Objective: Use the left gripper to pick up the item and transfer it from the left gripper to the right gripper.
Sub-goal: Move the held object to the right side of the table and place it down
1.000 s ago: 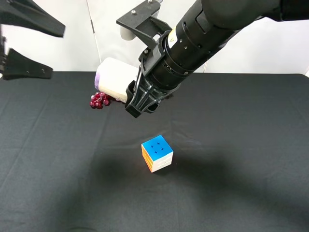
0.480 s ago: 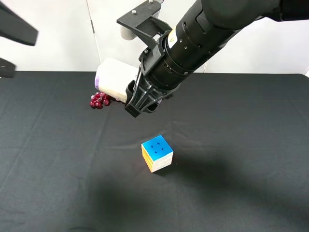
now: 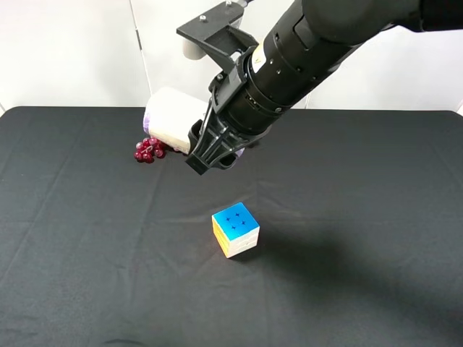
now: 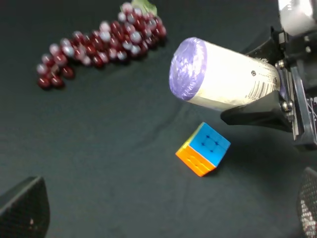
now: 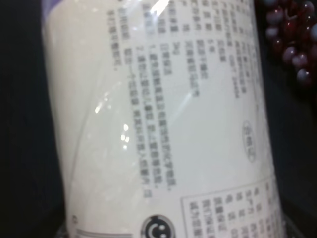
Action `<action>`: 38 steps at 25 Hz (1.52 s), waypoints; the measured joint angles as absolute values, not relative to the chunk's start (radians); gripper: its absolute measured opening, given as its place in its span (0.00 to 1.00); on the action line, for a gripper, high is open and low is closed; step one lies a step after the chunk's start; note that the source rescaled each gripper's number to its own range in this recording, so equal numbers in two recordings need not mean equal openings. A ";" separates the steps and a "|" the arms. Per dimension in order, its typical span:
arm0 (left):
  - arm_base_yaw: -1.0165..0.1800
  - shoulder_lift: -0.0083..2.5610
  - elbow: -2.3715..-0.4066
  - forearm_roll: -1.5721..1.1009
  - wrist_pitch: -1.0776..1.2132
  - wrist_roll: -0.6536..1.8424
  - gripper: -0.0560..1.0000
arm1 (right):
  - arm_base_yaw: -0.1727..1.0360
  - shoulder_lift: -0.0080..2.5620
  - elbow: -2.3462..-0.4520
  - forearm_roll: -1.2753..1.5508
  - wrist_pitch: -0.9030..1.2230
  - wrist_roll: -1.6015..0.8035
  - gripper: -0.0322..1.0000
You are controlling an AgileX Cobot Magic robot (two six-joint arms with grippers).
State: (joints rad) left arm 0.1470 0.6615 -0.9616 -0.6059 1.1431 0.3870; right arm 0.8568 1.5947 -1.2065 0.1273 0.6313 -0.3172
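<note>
A black cloth-covered bench (image 3: pixel 79 253) stands before a white wall (image 3: pixel 65 50). The black right fingers (image 3: pixel 205 153) clamp the cream-labelled, purple-ended cylindrical container (image 3: pixel 170 121) aloft, long axis roughly level, its free purple end pointing away from them toward dark red grapes (image 3: pixel 148 150). The left fingers (image 4: pixel 22 213) gape apart, empty.

- A flat desk (image 3: pixel 87 275) covered in matte black cloth fills the lower scene; faint creases run across the fabric.
- A plain white wall (image 3: pixel 65 50) stands behind its far edge.
- A thin grey vertical seam (image 3: pixel 137 43) splits the wall panels.
- Soft, blurred shadows (image 3: pixel 340 264) lie on the cloth under even light.
</note>
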 joint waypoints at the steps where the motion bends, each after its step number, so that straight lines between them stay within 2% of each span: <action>1: 0.147 0.635 -0.962 -0.592 1.143 0.385 1.00 | 0.857 1.595 -1.207 0.128 0.635 -0.317 0.06; 13: 0.147 0.362 -0.954 -0.277 1.164 0.225 1.00 | 0.857 1.595 -1.207 0.131 0.639 -0.311 0.06; 29: 0.147 0.146 -0.603 -0.225 1.164 0.214 1.00 | 0.857 1.595 -1.207 0.139 0.638 -0.309 0.06; 38: 0.146 0.143 -0.536 0.000 1.147 0.021 1.00 | 0.857 1.595 -1.207 0.139 0.635 -0.298 0.06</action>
State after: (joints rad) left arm 0.1461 0.1433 -0.5364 0.0000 1.1475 0.0209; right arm 0.8568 1.5947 -1.2065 0.1386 0.6355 -0.2983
